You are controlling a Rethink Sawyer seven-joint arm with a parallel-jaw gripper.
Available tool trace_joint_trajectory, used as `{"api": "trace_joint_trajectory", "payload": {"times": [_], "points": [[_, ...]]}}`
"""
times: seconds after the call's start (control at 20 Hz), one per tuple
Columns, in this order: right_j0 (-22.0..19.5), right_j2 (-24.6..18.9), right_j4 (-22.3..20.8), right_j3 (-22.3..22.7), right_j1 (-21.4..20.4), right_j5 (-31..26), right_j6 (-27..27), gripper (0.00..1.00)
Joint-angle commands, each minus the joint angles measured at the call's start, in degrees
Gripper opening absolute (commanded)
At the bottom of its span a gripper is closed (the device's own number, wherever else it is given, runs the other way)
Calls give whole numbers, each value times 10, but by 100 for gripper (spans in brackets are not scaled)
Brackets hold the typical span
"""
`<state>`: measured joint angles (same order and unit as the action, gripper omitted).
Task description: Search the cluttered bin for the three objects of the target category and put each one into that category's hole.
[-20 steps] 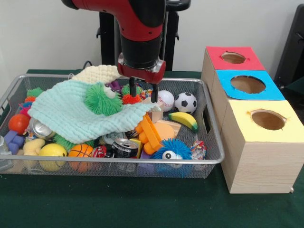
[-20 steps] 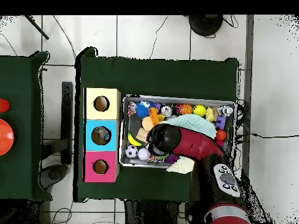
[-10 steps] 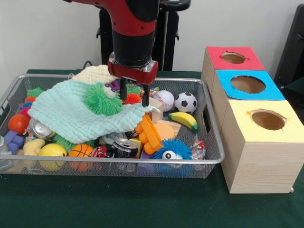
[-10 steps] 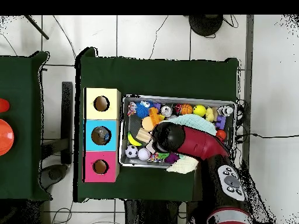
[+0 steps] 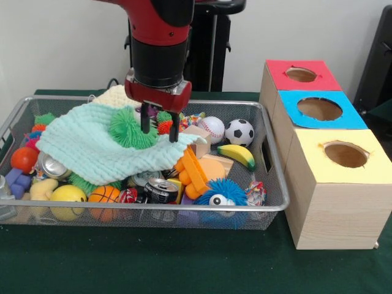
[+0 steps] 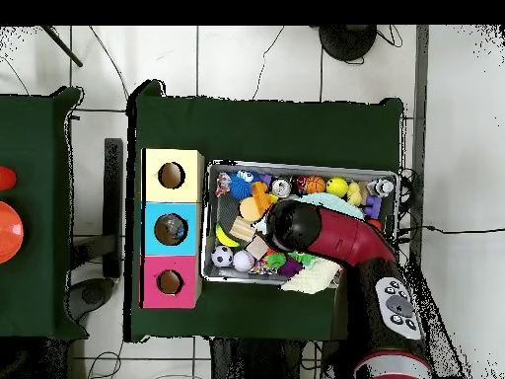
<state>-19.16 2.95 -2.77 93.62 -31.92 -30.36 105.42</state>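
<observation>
Over the wire bin: gripper (image 5: pixel 157 126) hangs with its two fingers apart, empty, tips just above the mint knitted cloth (image 5: pixel 92 144).
Beside the fingers: green spiky ball (image 5: pixel 130 130) resting on the cloth; orange spiky ball (image 5: pixel 164 127) just behind.
Wire bin (image 5: pixel 269 184): baseball (image 5: pixel 213 128), soccer ball (image 5: pixel 239 131), toy banana (image 5: pixel 237 155), blue furry toy (image 5: pixel 221 193), basketball (image 5: pixel 103 194), black soda can (image 5: pixel 160 190).
Writing: can's print too small to read.
Boxes: red (image 5: pixel 301 75), blue (image 5: pixel 318 109), yellow (image 5: pixel 344 155), each with a round hole, just beside the bin.
</observation>
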Motion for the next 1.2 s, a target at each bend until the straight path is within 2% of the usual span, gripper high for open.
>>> {"api": "trace_joint_trajectory", "payload": {"times": [0.05, 0.3, 0.5, 0.65, 0.75, 0.9, 1.0, 1.1, 1.2], "points": [[-11, 34, -73, -29, 52, 66, 33, 100], [-11, 67, -109, -32, 54, 46, 23, 100], [-39, 54, -134, -9, 70, 65, 5, 100], [-54, 52, -165, 10, 97, 135, 19, 100], [-60, 56, -184, 6, 117, 180, 31, 100], [-93, 29, -197, -5, 165, 237, 31, 100], [-90, 31, -199, -15, 194, 292, 51, 100], [-99, 21, -202, -25, 215, 328, 51, 100], [-122, -7, -211, -37, 230, 332, 31, 100]]}}
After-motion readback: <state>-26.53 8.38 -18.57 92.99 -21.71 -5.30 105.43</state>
